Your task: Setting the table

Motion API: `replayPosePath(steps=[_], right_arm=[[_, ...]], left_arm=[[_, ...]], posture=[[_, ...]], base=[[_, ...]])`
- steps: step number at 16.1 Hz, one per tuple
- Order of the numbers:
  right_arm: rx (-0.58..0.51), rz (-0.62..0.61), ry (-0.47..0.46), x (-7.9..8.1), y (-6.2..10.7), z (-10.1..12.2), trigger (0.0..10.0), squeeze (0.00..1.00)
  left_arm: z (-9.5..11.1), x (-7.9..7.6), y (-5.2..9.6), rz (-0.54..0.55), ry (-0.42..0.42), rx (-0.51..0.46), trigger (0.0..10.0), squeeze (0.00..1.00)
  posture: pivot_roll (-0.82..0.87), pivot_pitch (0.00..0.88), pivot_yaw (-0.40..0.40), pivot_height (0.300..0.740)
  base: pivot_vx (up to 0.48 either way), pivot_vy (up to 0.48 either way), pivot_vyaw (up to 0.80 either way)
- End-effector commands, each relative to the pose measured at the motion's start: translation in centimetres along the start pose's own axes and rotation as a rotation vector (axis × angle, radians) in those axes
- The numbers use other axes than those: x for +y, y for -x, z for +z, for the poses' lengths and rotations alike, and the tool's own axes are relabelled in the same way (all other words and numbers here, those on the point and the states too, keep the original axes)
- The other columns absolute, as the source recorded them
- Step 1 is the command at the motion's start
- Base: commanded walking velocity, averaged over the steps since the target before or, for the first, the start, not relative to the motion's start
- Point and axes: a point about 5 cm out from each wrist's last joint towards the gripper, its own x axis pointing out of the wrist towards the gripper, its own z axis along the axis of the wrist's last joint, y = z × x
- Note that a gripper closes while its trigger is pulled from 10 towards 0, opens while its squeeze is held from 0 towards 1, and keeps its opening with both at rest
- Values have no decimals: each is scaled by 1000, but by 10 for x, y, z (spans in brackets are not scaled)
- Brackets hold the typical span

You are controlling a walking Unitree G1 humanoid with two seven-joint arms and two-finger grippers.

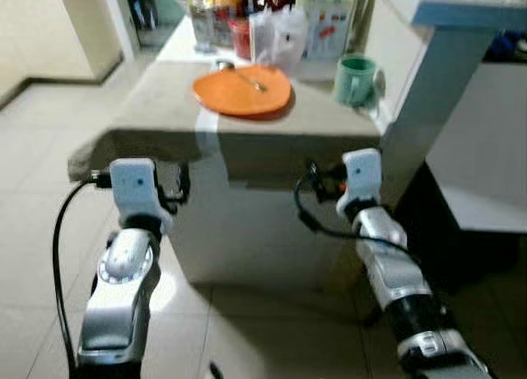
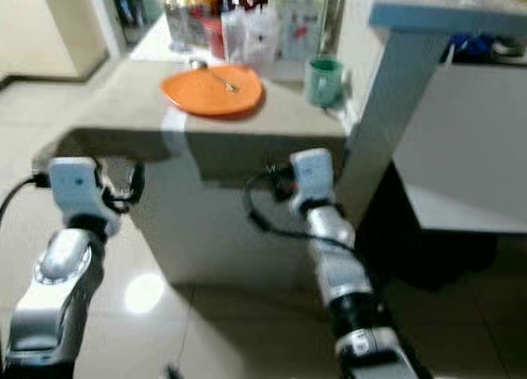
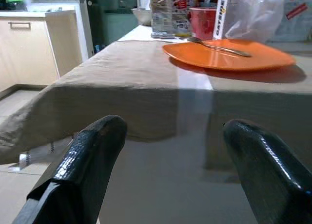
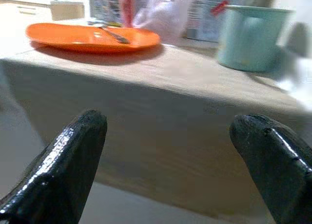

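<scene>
Left gripper (image 3: pixel 170 175): both black fingers (image 3: pixel 83 160) spread wide apart, nothing between them; held about level with and short of the tabletop's near edge, aimed at the overhanging cloth.

Right gripper (image 4: pixel 170 170): fingers (image 4: pixel 63 165) likewise parted, holding nothing; raised in front of the near edge, to the right of the left gripper, pointing toward the cup side.

Arms: two silver arms with white wrist housings, the left arm (image 1: pixel 123 272) and the right arm (image 1: pixel 395 272), both reaching forward from the bottom of the head view, with black cables looping off each wrist.

Tabletop (image 1: pixel 165 107): covered with a beige tablecloth (image 3: pixel 122 78) that hangs over the near edge and droops lower at the left corner.

Orange plate (image 1: pixel 241 91): flat on the cloth, near the middle of the tabletop, well apart from both grippers.

Spoon (image 1: pixel 240 74): metal, lying on the plate (bowl toward the far side), handle angled across the plate's centre.

Green cup (image 1: pixel 356 81): upright on the cloth, to the right of the plate, near the tabletop's right edge; not touching the plate.

Far end of tabletop: a cluster of packages and containers, including a red cup (image 3: pixel 203 22), a clear plastic bag (image 1: pixel 280 35) and printed cartons (labels too blurred to read).

Surroundings: pale tiled floor (image 1: pixel 33 148); a white counter (image 1: pixel 461 8) with a blue-grey top stands just right of the tabletop.
</scene>
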Motion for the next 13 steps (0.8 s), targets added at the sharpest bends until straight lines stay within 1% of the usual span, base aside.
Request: replayPosePath(steps=[1,4,9,10,13], right_arm=[[-9,26,1,7,-2,3,10000,0],[-9,25,6,7,-3,3,10000,0],[-68,-4,40,3,-3,11,10000,0],[-72,-11,40,2,-3,12,10000,0],[-85,-20,52,2,-3,13,10000,0]], left_arm=[[2,5,0,21,-21,-10,10000,0],[6,1,-1,1,-34,-36,10000,0],[4,-2,0,-1,-23,-31,10000,0],[5,-3,-1,-7,-26,-38,10000,0],[8,-6,-1,-24,-41,-50,10000,0]], posture=[[-16,21,10,740],[-14,20,9,740],[-15,20,7,740],[-15,20,7,740],[-16,23,10,740]], base=[[0,0,0],[0,0,0],[0,0,0],[244,0,0],[480,0,0]])
